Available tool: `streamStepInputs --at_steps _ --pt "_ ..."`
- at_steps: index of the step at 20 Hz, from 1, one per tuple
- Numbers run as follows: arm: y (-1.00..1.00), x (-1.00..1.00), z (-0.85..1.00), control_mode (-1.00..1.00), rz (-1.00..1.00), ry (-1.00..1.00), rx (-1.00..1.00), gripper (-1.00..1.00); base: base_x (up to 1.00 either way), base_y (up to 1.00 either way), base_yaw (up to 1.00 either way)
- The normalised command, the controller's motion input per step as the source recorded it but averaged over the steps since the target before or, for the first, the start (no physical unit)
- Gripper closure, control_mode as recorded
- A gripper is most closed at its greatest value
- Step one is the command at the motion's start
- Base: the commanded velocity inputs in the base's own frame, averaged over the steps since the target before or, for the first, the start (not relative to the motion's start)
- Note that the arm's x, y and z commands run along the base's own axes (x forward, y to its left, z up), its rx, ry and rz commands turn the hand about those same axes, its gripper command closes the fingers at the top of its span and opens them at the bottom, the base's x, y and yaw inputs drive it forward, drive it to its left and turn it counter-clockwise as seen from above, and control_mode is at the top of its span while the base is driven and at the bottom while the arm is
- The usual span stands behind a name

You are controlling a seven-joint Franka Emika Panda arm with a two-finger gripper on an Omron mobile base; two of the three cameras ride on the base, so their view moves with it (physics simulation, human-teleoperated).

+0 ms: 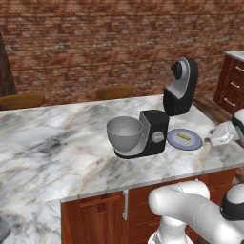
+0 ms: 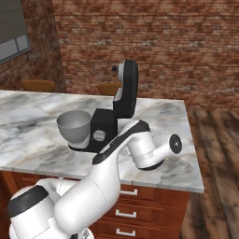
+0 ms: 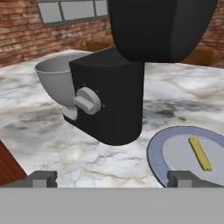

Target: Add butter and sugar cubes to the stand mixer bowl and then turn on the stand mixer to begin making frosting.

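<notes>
Hovering low over the marble bench point(image 1: 57, 147) at its right end, the tool point(image 3: 113, 178) stands with its jaws spread wide and nothing between them, its two dark fingertips point(image 3: 41, 178) rising at the bottom of the hand view. Just ahead of it lies the round grey-blue plate point(image 3: 157, 151), flat on the bench to the right of the stand mixer point(image 1: 153, 132) and just beside it, seemingly without touching. On the plate rests the butter point(image 3: 200, 153), a thin pale-yellow stick lying a little off the plate's middle; it also shows from the left base view as a short yellow streak. No sugar cubes show on the plate. Next beyond the plate stands the stand mixer itself, a squat black box with a round grey side knob point(image 3: 87, 100) facing the tool. The stand mixer bowl point(image 1: 125, 134), deep, grey and looking bare inside, sits on the mixer's base on the side away from the plate. From the stand mixer's base rises its tilted-up black-and-grey curved head point(image 1: 181, 86). Past the bench, behind the mixer, two round wooden stool seats point(image 1: 114, 92) show in front of a red brick wall point(image 1: 95, 43).
</notes>
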Motion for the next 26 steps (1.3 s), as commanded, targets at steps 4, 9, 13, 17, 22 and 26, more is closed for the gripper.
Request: streamStepInputs --at_steps 4,9,13,17,22,26 --pt "0.00 0.19 -0.21 -1.00 0.00 -0.10 0.00 -1.00 0.00 0.00 0.00" --pt "0.00 0.39 -0.04 -1.00 0.01 -0.01 0.00 -1.00 0.00 0.00 0.00" --pt "-0.01 0.51 -0.02 -1.00 0.02 0.02 -0.01 -1.00 0.00 0.00 0.00" --pt "-0.06 0.41 -0.24 -1.00 0.05 0.02 -0.02 -1.00 0.00 0.00 0.00" --pt "-0.14 0.31 -0.39 -1.00 0.05 0.00 0.00 -1.00 0.00 0.00 0.00" --pt "-0.20 0.35 -0.38 -1.00 0.06 0.00 0.00 -1.00 0.00 0.00 0.00"
